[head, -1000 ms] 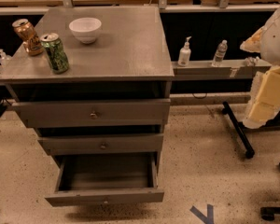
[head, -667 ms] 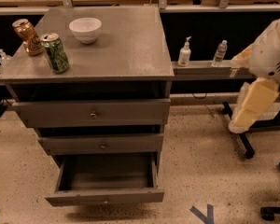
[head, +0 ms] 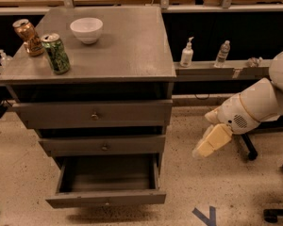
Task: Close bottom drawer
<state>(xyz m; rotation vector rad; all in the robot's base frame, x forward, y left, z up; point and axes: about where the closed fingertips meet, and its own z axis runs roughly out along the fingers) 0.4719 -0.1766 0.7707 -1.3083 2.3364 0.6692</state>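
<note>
Hanging low over the speckled floor (head: 236,192), well to the right of the grey wooden cabinet (head: 127,46), the cream-coloured gripper (head: 208,144) points down and to the left from the robot's white arm (head: 254,108). Its jaws are apart. It holds nothing and touches nothing.

The bottom drawer (head: 106,199), the lowest of three with the slimmest grey front panel and a small round metal knob (head: 107,202), stands pulled well out toward the camera, its inside bare. It lies down and to the left of the gripper, well apart from it, with open floor between them; the gripper hangs at about the height of the middle drawer (head: 104,146). That middle drawer and the taller top drawer (head: 94,114) both sit pushed in.

On the worktop, a white round bowl (head: 87,29) rests near the back edge, left of the middle. A green drink can (head: 56,53) stands upright close to the front-left corner, and an orange-brown can (head: 28,37) stands just behind it by the left edge, slightly tilted.

Beyond the worktop's right edge, a white pump bottle (head: 187,53) and a clear plastic bottle (head: 222,54) stand on a grey ledge (head: 203,70).
</note>
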